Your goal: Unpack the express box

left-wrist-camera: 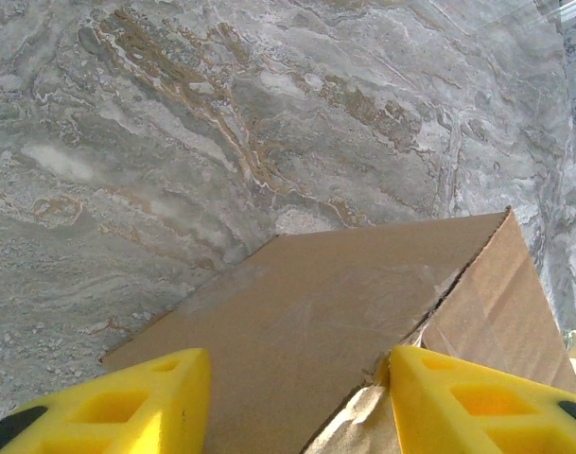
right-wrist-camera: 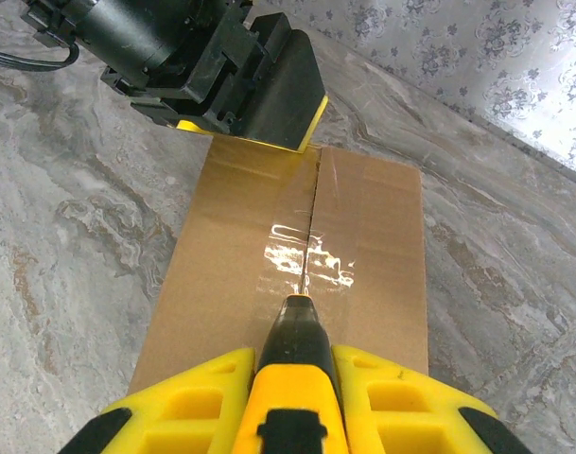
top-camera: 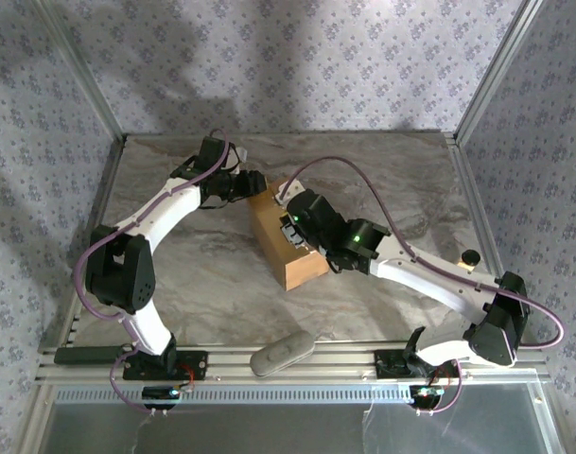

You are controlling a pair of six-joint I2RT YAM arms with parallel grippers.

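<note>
Carton: the express box [top-camera: 269, 227] lies slantwise at mid-worktop [top-camera: 392, 180], between the two arms. Flaps down, centre seam under clear tape, glare on the tape in the right wrist view.

Right fingers [right-wrist-camera: 294, 357] over the near half of the lid, closed tight on a yellow-and-black cutter [right-wrist-camera: 295, 326]. Its dark tip rests on the taped seam, pointing along it toward the far end.

Left fingers [left-wrist-camera: 299, 364] at the box's far end, partly open, straddling a top edge near a corner, one finger over each face. Cannot tell whether they pinch the cardboard or only rest against it.

Pale grey oblong object [top-camera: 283, 352] at the near edge, between the arm bases, well apart from the box. Small black knob [top-camera: 470, 256] on the right side of the worktop.
</note>
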